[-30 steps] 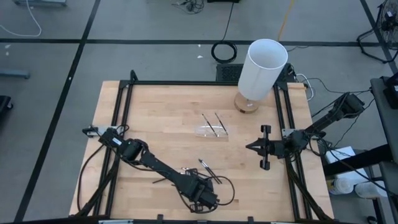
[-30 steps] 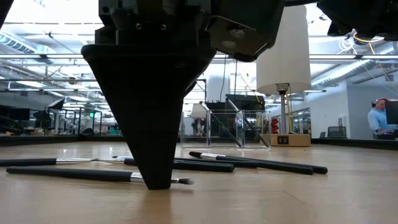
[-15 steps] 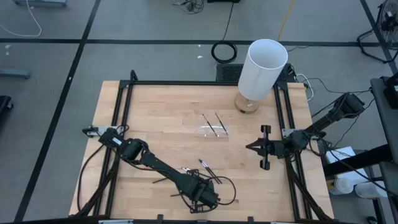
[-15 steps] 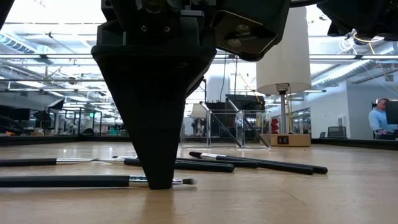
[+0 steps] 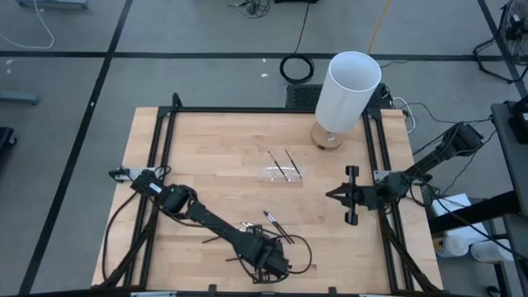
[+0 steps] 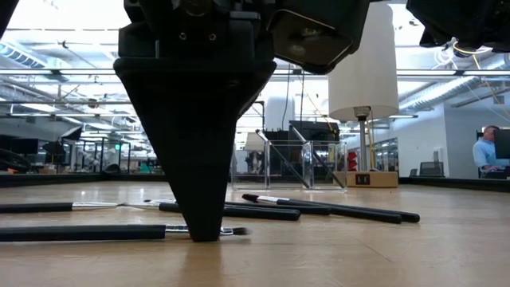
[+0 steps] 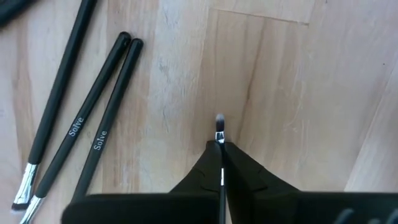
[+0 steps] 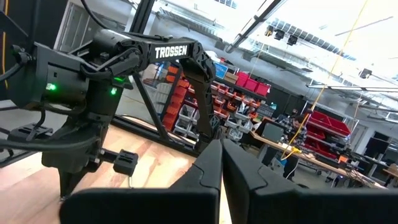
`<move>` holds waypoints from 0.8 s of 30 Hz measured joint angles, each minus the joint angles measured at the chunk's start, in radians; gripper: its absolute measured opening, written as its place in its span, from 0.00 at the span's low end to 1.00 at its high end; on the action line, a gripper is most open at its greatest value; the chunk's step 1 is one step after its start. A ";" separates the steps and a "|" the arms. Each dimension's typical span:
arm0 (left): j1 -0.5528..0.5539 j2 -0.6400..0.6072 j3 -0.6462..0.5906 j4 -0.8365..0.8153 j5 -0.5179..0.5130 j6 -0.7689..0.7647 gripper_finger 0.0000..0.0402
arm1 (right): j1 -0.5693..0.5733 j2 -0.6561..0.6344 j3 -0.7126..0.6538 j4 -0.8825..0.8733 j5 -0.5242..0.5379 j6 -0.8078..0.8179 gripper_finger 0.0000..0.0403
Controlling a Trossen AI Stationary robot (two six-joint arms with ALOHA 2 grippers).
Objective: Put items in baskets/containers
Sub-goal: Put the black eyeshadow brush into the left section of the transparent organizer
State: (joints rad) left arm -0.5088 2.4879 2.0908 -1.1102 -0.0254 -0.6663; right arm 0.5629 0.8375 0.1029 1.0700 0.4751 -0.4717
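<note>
Since a second ago the left gripper (image 7: 221,163) has closed its jaws; the stick under it, which lay slightly slanted then, now lies level on the surface (image 5: 223,157).

Left gripper: down at the near edge of the surface, tips at the wood. Jaws pinched fully together on one stick (image 7: 219,134); its pale tip pokes out just past the fingertips (image 7: 239,165). From the low view the same stick (image 6: 88,232) runs flat along the wood and out to one side of the closed gripper (image 6: 203,231).

Loose sticks: three lie side by side (image 7: 93,121) close to the left gripper, silvery tips toward the camera, white lettering on two. More lie scattered on the wood behind it (image 6: 319,209).

Clear tray (image 5: 280,172): mid-surface, well apart from the left gripper. Two sticks (image 5: 282,163) lean across it, upper ends sticking out over its far rim.

White cylinder (image 5: 348,91): on its round wooden base at the far right corner.

Right gripper (image 5: 336,195): waiting at the right side, off the wood, jaws closed on nothing (image 8: 222,163).

Person (image 6: 484,149) in the room far behind.
</note>
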 joint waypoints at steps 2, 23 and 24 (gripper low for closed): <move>-0.001 -0.024 0.001 -0.004 -0.027 -0.014 0.00 | 0.000 0.000 0.000 0.001 0.000 0.000 0.00; -0.006 -0.092 0.098 -0.226 -0.165 -0.080 0.00 | 0.001 0.000 0.000 -0.007 0.000 0.019 0.00; -0.005 -0.092 0.110 -0.240 -0.175 -0.081 0.00 | 0.001 0.000 0.000 -0.007 0.000 0.019 0.00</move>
State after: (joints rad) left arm -0.5138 2.3954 2.2011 -1.3502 -0.2009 -0.7478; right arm 0.5636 0.8375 0.1028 1.0634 0.4747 -0.4526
